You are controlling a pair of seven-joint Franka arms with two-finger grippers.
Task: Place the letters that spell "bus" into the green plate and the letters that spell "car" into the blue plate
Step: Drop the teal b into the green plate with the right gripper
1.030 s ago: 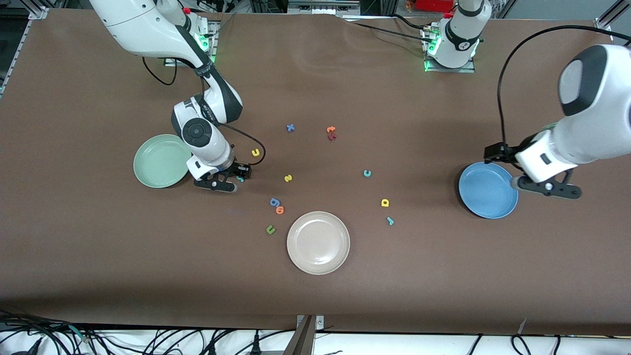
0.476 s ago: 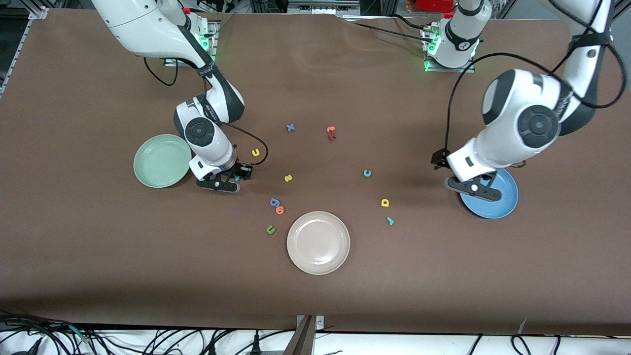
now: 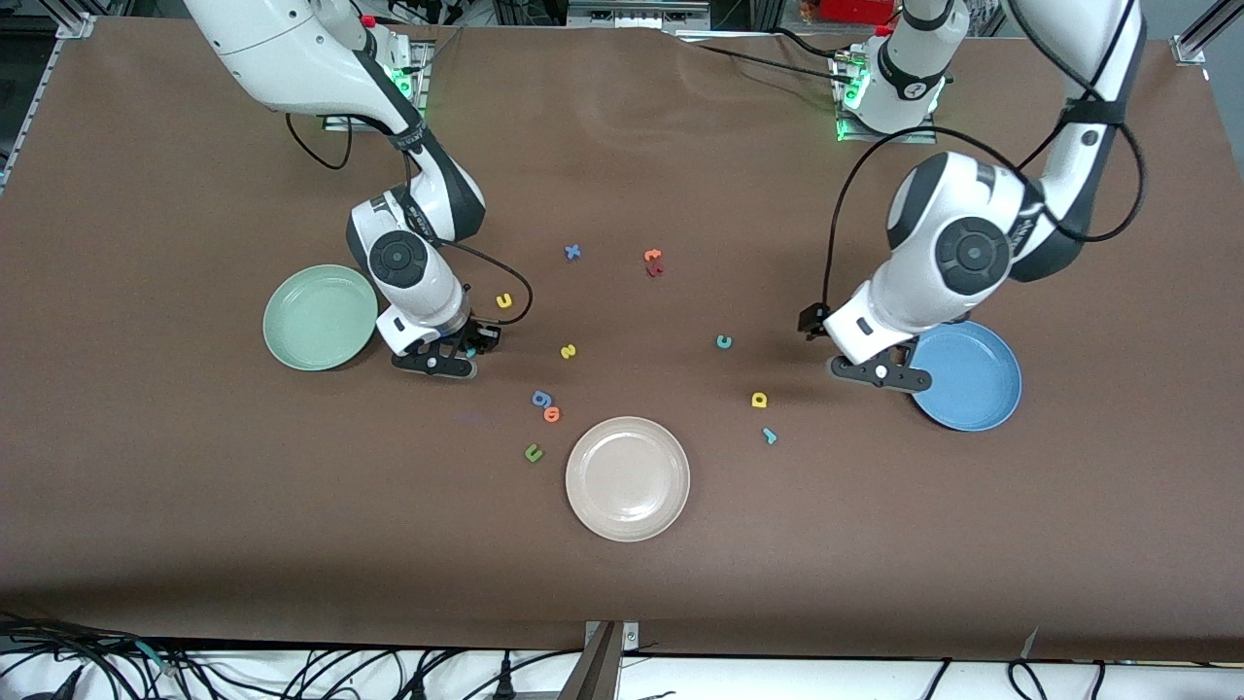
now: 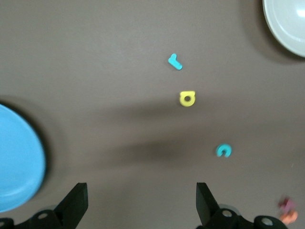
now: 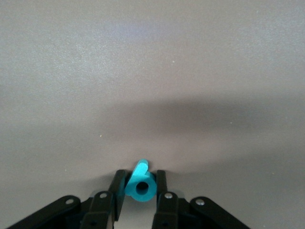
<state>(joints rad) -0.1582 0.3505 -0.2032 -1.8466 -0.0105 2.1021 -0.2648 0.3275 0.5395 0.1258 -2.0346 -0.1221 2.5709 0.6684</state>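
Clamping teal "b" (image 5: 140, 183): right end effector (image 5: 139, 191)

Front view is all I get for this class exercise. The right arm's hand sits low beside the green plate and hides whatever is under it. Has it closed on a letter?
Observer: Yes. The right wrist view shows the right gripper shut on the teal b, pinched at its round loop.
Operator: And the other arm's fingers?
Observer: The left wrist view shows the left gripper open wide over bare table beside the blue plate, with nothing between its fingers.
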